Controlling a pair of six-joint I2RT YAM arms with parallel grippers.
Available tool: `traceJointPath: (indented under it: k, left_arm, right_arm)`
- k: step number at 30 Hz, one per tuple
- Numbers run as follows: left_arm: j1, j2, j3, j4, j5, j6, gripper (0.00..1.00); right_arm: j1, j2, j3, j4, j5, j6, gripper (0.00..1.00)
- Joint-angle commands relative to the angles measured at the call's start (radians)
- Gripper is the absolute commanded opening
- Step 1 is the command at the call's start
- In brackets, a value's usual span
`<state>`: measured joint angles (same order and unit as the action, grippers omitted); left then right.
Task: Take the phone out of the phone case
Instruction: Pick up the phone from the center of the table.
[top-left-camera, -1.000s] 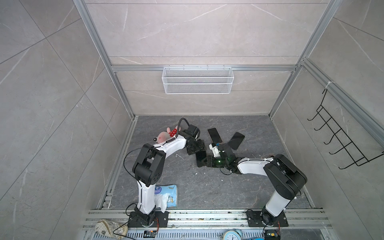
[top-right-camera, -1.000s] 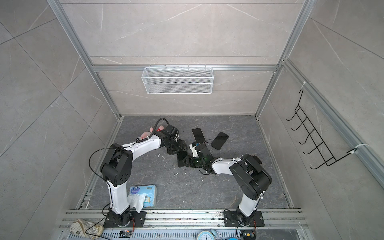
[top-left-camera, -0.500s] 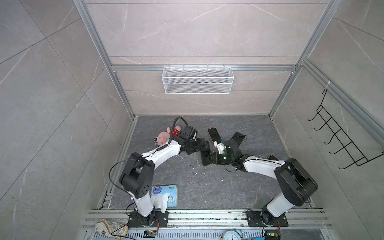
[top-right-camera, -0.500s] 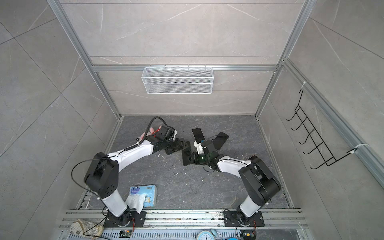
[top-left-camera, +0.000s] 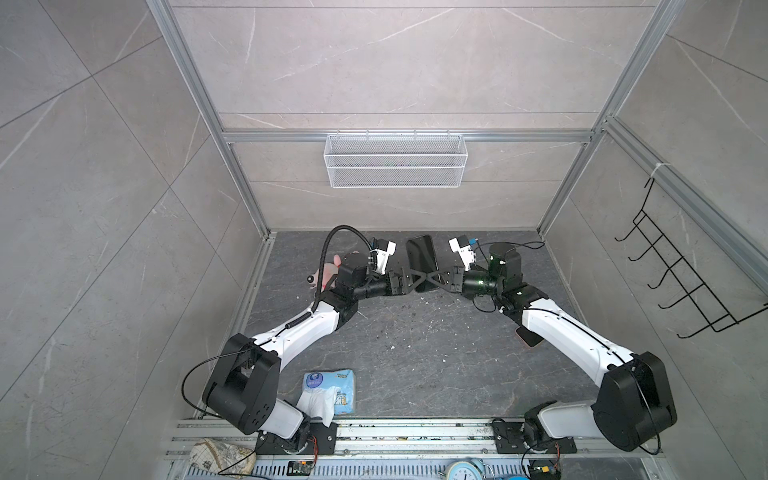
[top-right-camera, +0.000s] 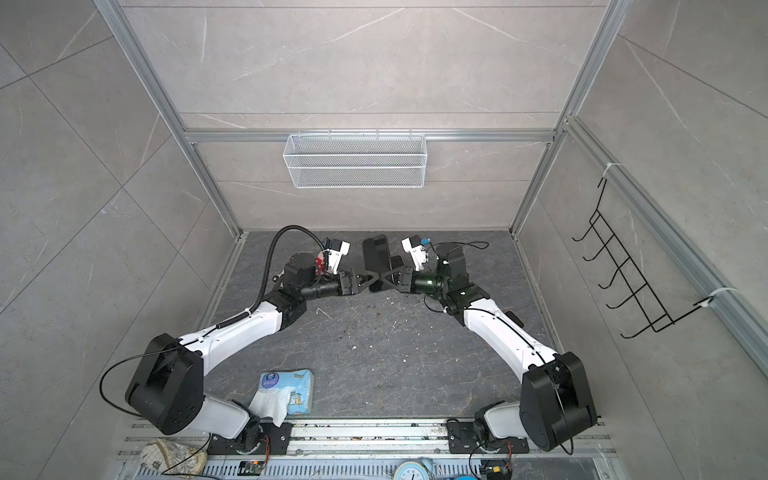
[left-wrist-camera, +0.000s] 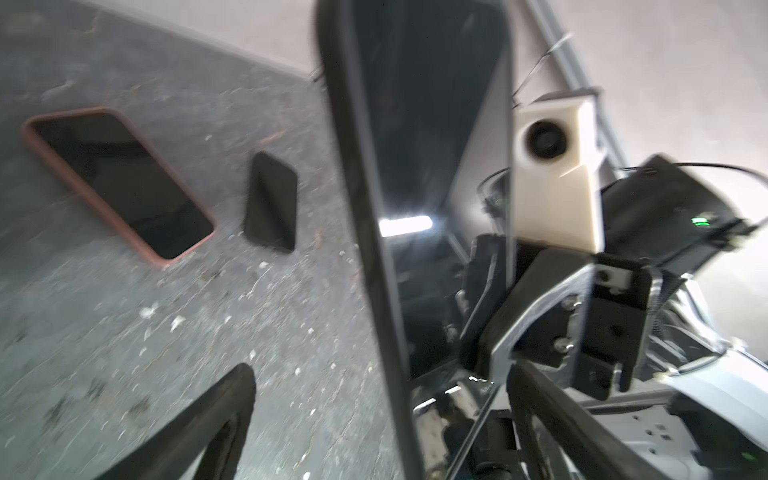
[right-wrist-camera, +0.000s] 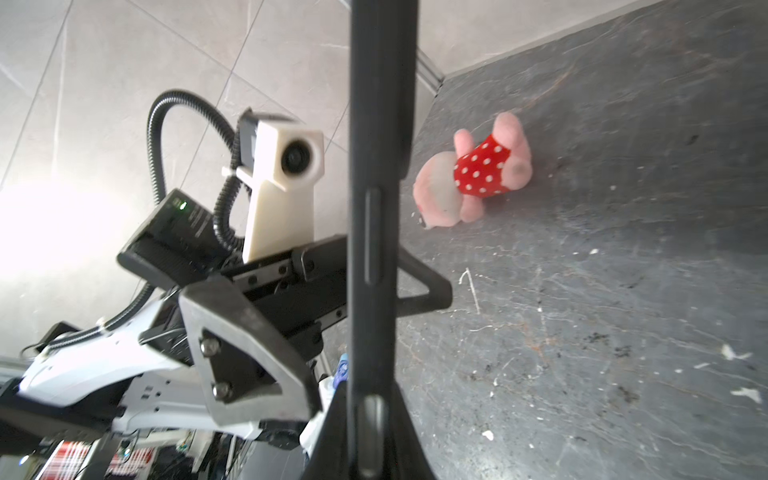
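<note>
A black phone sits in its dark phone case and is held upright above the floor, between the two grippers. My right gripper is shut on its lower end; in the right wrist view the phone shows edge-on. My left gripper is open. Its fingers stand on either side of the cased phone, apart from it. In the left wrist view the dark screen faces the left arm.
On the floor lie a phone in a red-brown case, a small black phone, a pink plush toy and a tissue pack. A wire basket hangs on the back wall, a hook rack on the right wall.
Both arms rose and moved toward the back wall, and the cased phone went from the floor to upright in the air. The right gripper closed on it; the left gripper opened.
</note>
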<state>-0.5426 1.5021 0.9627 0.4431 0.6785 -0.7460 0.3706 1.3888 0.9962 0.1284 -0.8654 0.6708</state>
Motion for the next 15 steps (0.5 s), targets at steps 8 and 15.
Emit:
traceJointPath:
  k: [8, 15]
  left_arm:
    - [0.072, 0.079, -0.002, 0.501, 0.205, -0.214, 0.77]
    - [0.090, 0.099, 0.022, 0.553, 0.236, -0.255, 0.63]
  right_arm:
    - [-0.007, -0.047, 0.003, 0.120, -0.090, 0.058, 0.00]
    - [-0.008, -0.062, -0.011, 0.141, -0.098, 0.070, 0.00]
